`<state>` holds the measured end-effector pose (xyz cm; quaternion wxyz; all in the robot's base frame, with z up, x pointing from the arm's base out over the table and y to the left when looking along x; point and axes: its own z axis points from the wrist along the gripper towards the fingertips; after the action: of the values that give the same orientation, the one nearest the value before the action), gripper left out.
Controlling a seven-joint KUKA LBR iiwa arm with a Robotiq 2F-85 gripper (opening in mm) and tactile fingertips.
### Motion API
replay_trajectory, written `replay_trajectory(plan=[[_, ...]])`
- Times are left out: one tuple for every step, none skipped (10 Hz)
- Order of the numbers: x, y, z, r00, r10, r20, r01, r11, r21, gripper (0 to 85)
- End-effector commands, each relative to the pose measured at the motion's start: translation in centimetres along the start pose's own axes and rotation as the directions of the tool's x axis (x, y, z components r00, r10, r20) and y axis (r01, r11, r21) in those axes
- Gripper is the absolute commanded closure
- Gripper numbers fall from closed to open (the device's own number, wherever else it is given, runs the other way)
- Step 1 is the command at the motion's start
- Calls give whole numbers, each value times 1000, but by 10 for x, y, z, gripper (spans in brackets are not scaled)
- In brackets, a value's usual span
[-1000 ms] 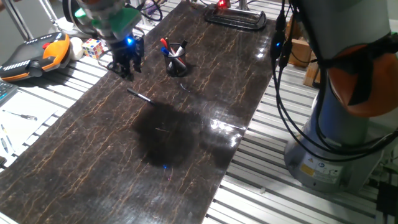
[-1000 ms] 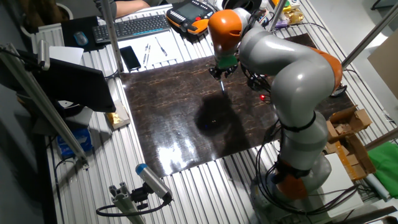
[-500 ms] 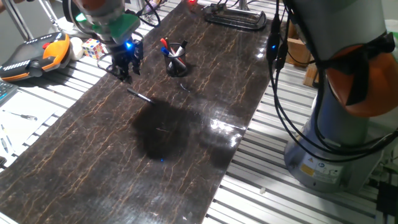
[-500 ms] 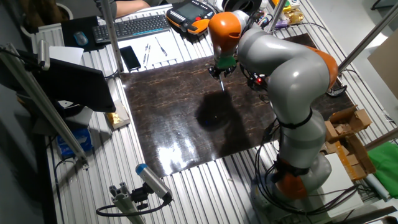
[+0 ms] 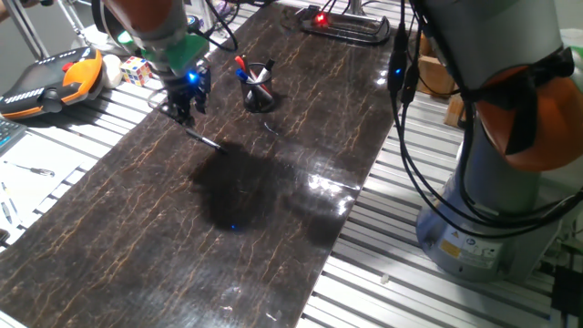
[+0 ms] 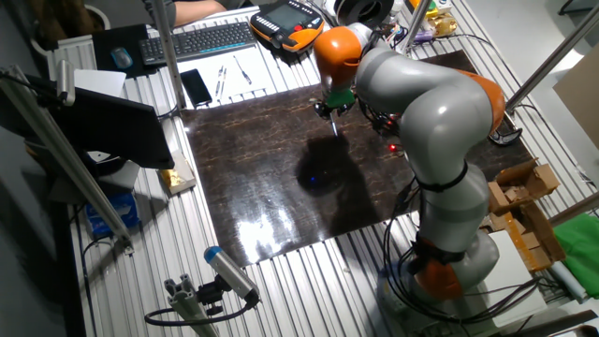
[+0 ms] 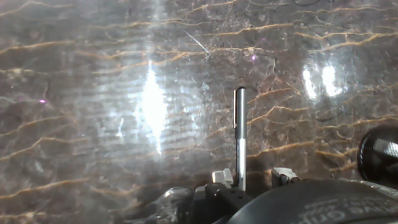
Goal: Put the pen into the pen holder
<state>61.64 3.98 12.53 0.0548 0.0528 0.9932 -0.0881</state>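
The pen (image 5: 205, 138) is thin and black with a pale tip and lies flat on the dark marbled table. In the hand view the pen (image 7: 239, 134) runs straight up from between my fingertips. My gripper (image 5: 186, 115) hangs just above the pen's end, open and empty; it also shows in the other fixed view (image 6: 331, 114) and in the hand view (image 7: 252, 177). The pen holder (image 5: 259, 87), a small black mesh cup with a red and a blue pen in it, stands to the right of the gripper. Its edge shows in the hand view (image 7: 379, 152).
An orange teach pendant (image 5: 50, 80) and a colour cube (image 5: 137, 69) lie on the slatted bench left of the dark table top (image 5: 273, 228). A black frame (image 5: 346, 25) sits at the table's far end. The robot's base (image 5: 510, 182) stands to the right.
My gripper has come down and a little nearer to the pen's end. The pen and the pen holder have not moved.
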Motion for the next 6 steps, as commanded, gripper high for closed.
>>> replay_trajectory(plan=[[0,-1,4,1000,-3,1,3,1000,-3,450],[0,-2,9,1000,-8,5,8,1000,-5,450],[1,-1,16,1000,-11,19,11,1000,-4,450],[1,-1,20,999,-17,39,17,1000,6,450],[2,-1,26,998,-21,58,20,1000,17,450],[2,-1,31,997,-21,69,20,1000,16,450]])
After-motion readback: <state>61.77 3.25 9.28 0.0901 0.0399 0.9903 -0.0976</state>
